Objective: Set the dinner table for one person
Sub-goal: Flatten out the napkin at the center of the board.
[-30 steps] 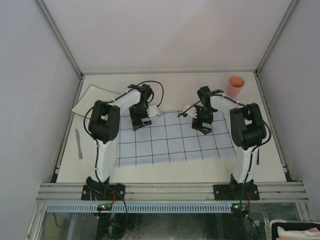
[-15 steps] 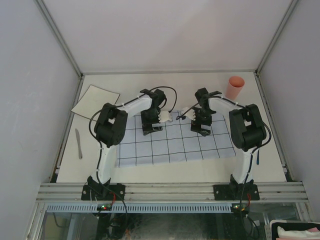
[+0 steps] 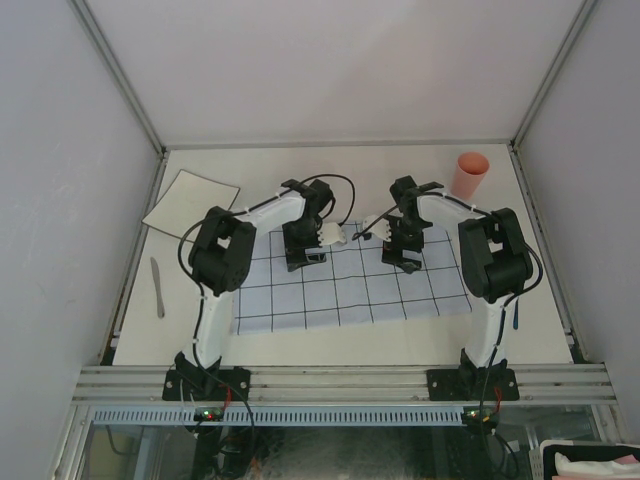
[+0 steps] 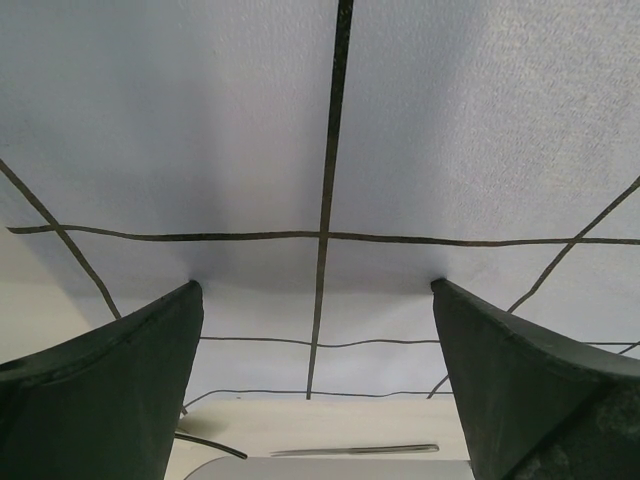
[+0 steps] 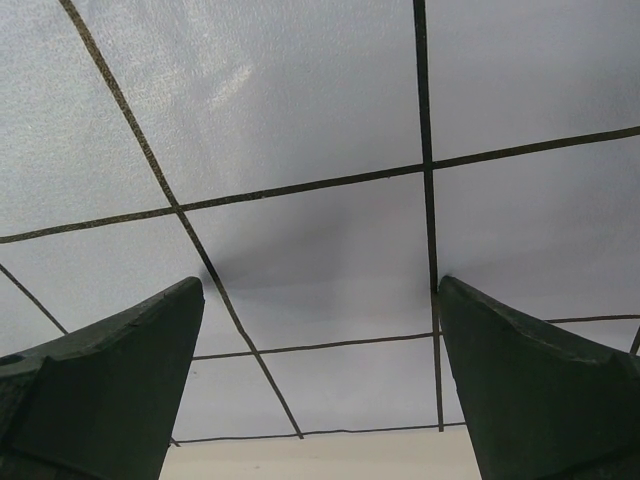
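Off-white table [image 3: 330, 340] has only checked cloth [image 3: 340, 295] laid; cup [image 3: 470, 176], knife [image 3: 157, 288], square plate [image 3: 190, 200] sit off it, unplaced. Jaws spread, empty on left gripper [image 3: 302, 258] and right gripper [image 3: 403, 258].

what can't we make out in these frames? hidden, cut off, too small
- Wrist views: whether the left gripper and right gripper touch the cloth or hover; the angle hides any gap.
- Top view: parts of the cloth's far edge, covered by both grippers.
- Top view: pale flat square at far left, too small to tell plate from napkin.
- Left wrist view: grey rounded thing, cut off by the bottom edge.
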